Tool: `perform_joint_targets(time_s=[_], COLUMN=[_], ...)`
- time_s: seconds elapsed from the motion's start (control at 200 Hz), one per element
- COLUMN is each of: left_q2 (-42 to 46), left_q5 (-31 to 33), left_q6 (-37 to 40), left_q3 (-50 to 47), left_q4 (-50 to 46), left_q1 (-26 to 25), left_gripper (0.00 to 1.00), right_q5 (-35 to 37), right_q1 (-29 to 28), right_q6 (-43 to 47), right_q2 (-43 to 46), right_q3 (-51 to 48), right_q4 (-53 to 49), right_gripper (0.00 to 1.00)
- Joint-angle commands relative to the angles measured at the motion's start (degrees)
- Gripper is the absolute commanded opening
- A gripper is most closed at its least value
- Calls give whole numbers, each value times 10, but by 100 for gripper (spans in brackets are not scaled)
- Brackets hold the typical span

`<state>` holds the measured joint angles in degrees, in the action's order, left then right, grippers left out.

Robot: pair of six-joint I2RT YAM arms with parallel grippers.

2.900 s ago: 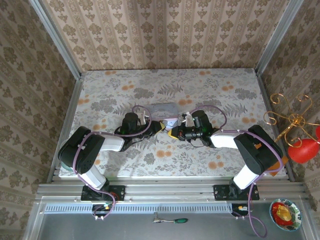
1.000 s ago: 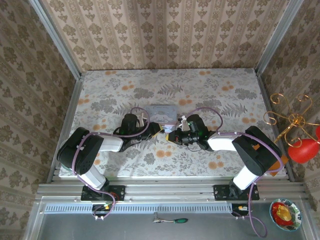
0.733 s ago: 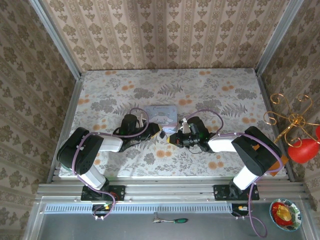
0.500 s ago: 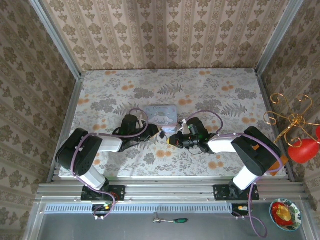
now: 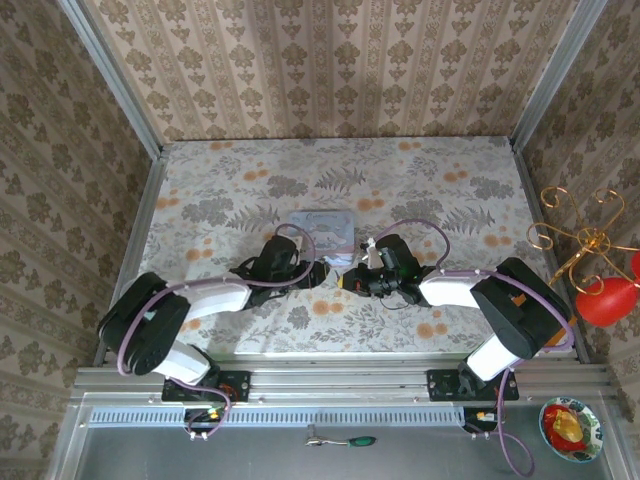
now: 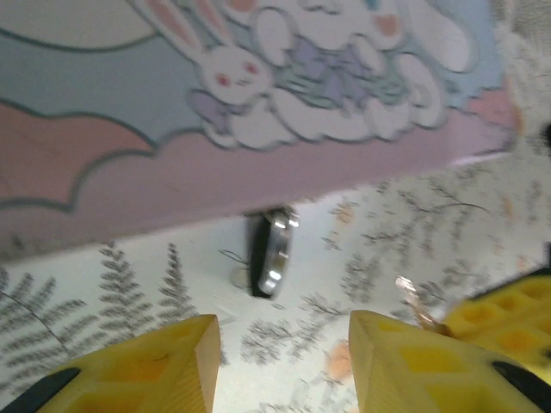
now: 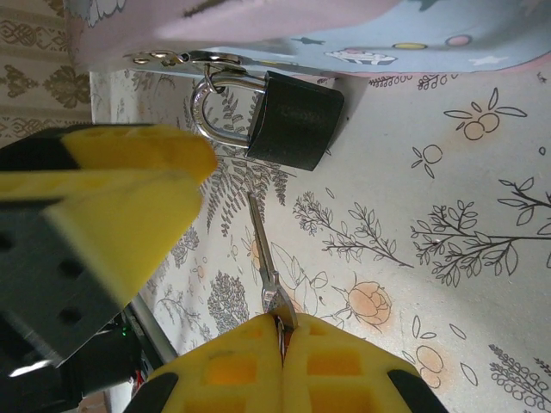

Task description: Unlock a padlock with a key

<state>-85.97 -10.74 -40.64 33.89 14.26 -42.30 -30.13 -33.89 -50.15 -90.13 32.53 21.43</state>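
The small black padlock (image 7: 294,120) lies on the table, its silvery shackle (image 7: 205,107) hooked through the latch of the pale-blue cartoon tin (image 7: 362,39). My right gripper (image 7: 281,323) is shut on the head of a thin silver key (image 7: 263,245). The key's blade points at the padlock's bottom corner, with its tip just short of the body. My left gripper (image 6: 282,329) is open and holds nothing. It hovers just before the padlock (image 6: 269,254), which is seen edge-on below the tin (image 6: 258,103). From above, both grippers (image 5: 318,270) (image 5: 347,281) meet in front of the tin (image 5: 322,228).
The left gripper's yellow finger (image 7: 120,185) stands close beside the padlock and key. Floral tablecloth (image 5: 430,190) lies around the tin. Metal rails (image 5: 140,225) edge the table. A gold wire stand (image 5: 585,240) sits off the table at right.
My left arm has come slightly nearer. Its gripper has come off the padlock and now stands open. The right gripper has drawn slightly back with the key.
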Motion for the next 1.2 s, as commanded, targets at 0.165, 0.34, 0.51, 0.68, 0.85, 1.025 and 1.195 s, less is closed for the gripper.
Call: perform_joint_targets(time_s=[0.165, 0.34, 0.51, 0.68, 0.85, 1.025, 1.195], left_q2=[-95, -97, -94, -134, -167, -157, -126], left_q5=[36, 78, 84, 36, 14, 0, -24], left_q6=[46, 70, 83, 85, 76, 72, 63], left_q3=[108, 119, 105, 110, 117, 102, 85], left_q4=[-30, -79, -82, -59, -47, -29, -18], left_q1=[18, 16, 14, 10, 10, 13, 16], left_gripper=[48, 54, 54, 54, 45, 31, 17], right_q5=[15, 18, 14, 10, 12, 15, 13], right_q1=[3, 3, 3, 3, 3, 2, 0], right_q6=[15, 14, 13, 10, 8, 8, 0], right_q2=[22, 22, 11, 3, 9, 14, 10], right_q3=[5, -2, 1, 9, 10, 5, 7], right_q4=[-17, -10, -3, 0, -3, -7, -1], right_gripper=[0, 0, 0, 0, 0, 0, 0])
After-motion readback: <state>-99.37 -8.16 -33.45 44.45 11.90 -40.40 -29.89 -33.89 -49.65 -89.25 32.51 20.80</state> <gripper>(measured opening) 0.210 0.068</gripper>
